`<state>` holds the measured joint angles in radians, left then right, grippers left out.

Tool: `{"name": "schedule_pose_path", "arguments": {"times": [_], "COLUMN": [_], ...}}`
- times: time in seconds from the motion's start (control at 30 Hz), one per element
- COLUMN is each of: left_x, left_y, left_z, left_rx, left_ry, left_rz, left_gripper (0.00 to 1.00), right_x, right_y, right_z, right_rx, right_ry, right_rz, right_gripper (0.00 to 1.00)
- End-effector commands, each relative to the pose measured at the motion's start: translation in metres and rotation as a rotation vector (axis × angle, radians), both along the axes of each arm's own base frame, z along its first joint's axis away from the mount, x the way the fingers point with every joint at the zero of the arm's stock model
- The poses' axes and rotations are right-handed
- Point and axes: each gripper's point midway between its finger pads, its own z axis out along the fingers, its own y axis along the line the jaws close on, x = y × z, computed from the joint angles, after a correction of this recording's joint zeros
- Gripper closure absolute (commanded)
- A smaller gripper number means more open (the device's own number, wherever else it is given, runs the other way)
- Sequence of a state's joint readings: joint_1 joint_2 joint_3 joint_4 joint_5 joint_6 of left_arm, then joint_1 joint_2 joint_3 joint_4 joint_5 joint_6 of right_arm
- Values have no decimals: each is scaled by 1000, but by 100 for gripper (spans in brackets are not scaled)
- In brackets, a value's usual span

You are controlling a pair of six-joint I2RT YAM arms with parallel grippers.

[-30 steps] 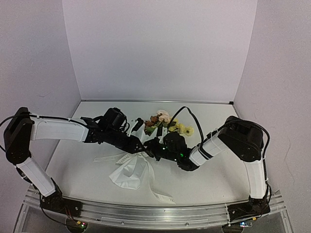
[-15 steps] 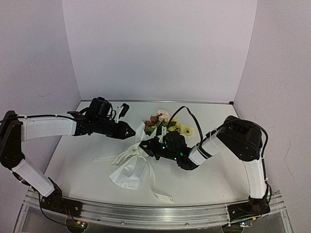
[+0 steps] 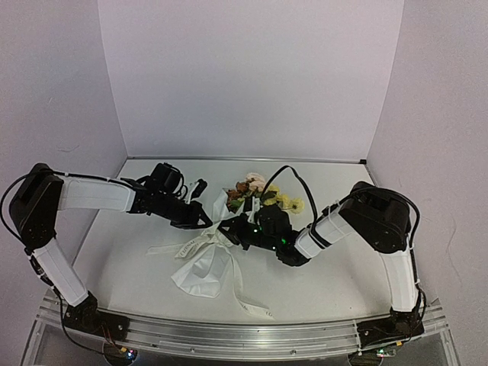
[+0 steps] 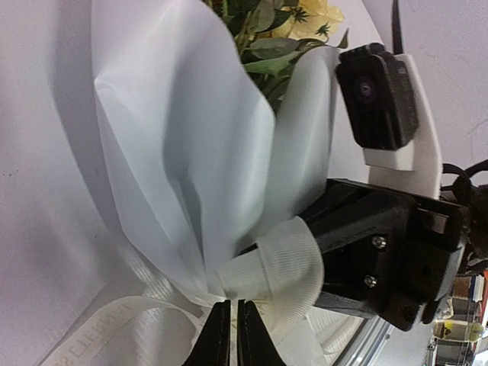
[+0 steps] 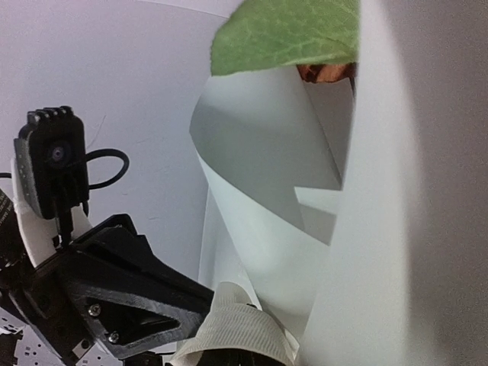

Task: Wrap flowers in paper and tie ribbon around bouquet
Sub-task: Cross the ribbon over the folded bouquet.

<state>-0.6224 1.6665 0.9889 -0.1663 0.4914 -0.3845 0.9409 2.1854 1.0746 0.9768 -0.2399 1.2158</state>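
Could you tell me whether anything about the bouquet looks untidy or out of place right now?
Yes: the paper below the ribbon is crumpled and flares unevenly, and the ribbon's tails sprawl loose across the table, one trailing toward the near edge.

Left fingers (image 4: 219, 339) have returned to the ribbon (image 4: 268, 263) and closed.

Robot lab test booth, plain white walls (image 3: 252, 76), white table (image 3: 339, 278), aluminium mounting rail (image 3: 229, 332) along its near edge.
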Motion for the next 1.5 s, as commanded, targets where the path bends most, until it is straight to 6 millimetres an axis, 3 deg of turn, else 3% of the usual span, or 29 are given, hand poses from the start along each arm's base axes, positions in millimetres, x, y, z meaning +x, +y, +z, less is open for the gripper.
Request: {"name": "schedule_pose_path", "arguments": {"times": [0.0, 0.3, 0.57, 0.73, 0.87, 1.07, 1.17, 1.33, 1.47], "left_x": [-11, -31, -13, -12, -6, 9, 13, 28, 43], "left_y": [-10, -17, -7, -9, -8, 0, 5, 18, 25], "left_z": [34, 34, 10, 13, 27, 63, 70, 55, 26], "left_rx": [-113, -150, -70, -97, -106, -121, -114, -50, -3], "left_ry": [-58, -38, -37, -31, -73, -180, -204, -183, -90], "left_rz": [-65, -118, 1, 13, 37, 113, 134, 212, 238], "left_gripper": [95, 98, 100, 100, 98, 88, 83, 78, 83], "right_x": [7, 9, 8, 10, 13, 14, 14, 14, 15], "right_y": [10, 16, 25, 16, 8, 4, 5, 5, 5], "right_z": [12, 12, -5, -19, -22, -26, -25, -26, -25], "right_rx": [27, 31, 19, -8, -28, -38, -35, -35, -33], "right_ry": [-40, -42, -28, -17, -24, -26, -26, -22, -23], "right_rz": [13, 26, 62, 49, 37, 35, 37, 37, 36], "right_gripper": [98, 97, 94, 94, 94, 95, 95, 95, 95]}}
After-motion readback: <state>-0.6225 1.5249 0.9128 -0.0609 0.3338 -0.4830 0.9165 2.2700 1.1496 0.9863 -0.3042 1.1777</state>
